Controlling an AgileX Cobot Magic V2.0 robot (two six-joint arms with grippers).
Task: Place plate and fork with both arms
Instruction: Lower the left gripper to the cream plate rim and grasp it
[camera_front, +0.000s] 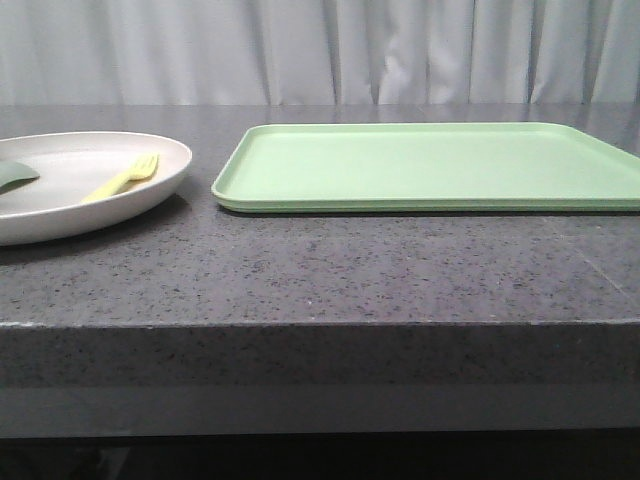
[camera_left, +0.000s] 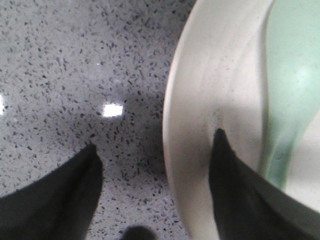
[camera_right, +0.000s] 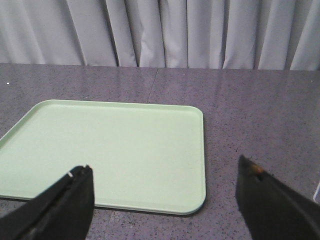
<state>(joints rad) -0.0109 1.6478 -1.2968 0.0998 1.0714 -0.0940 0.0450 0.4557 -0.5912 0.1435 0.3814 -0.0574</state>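
Note:
The cream plate (camera_front: 60, 215) sits at the table's left, with the pale-yellow fork (camera_front: 122, 180) lying in it. No gripper shows in the front view. In the left wrist view my left gripper (camera_left: 155, 140) is open and straddles the plate's rim (camera_left: 200, 100): one finger is over the grey table, the other over the plate's inside. A grey-green spoon-like piece (camera_left: 292, 90) lies in the plate just beyond; it also shows in the front view (camera_front: 15, 176). In the right wrist view my right gripper (camera_right: 162, 170) is open and empty, above the near edge of the green tray (camera_right: 110, 150).
The flat light-green tray (camera_front: 430, 165) lies at the table's middle and right. The grey speckled table (camera_front: 300, 270) has a front edge close to the camera. A grey curtain hangs behind the table.

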